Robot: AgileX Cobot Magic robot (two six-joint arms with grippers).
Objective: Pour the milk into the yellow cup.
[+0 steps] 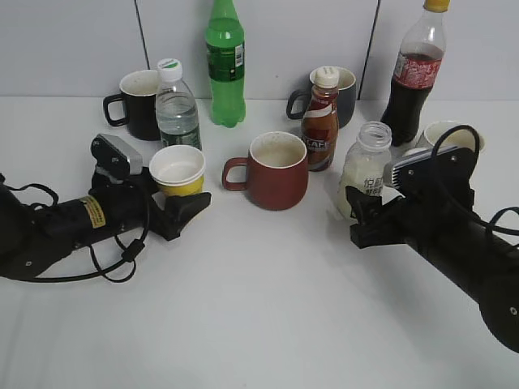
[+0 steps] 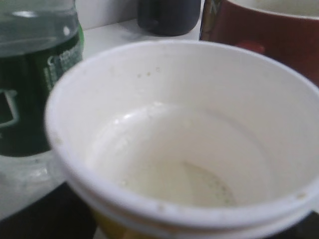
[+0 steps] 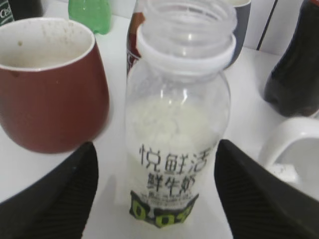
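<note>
White milk (image 3: pixel 174 124) is sitting in a light, slippery bottle; the right claw (image 3: pixel 154 194) is gaping around its middle. The left claw (image 1: pixel 182 207) is open around the soft yellow cup (image 1: pixel 178 172).

- The milk bottle (image 1: pixel 362 172) is small and clear, and it stands up straight on the white bench (image 1: pixel 259 308), on the right side. It has no cap, so its wide mouth is open. White milk fills it up to just under the neck. Its label has dark letters and a black and green band at the bottom.
- The yellow cup (image 1: pixel 178 172) is a small paper cup with no handle. It is yellow outside and white inside, with a rolled white rim. It sits upright on the left side. Only a thin pale film shows at its bottom.
</note>
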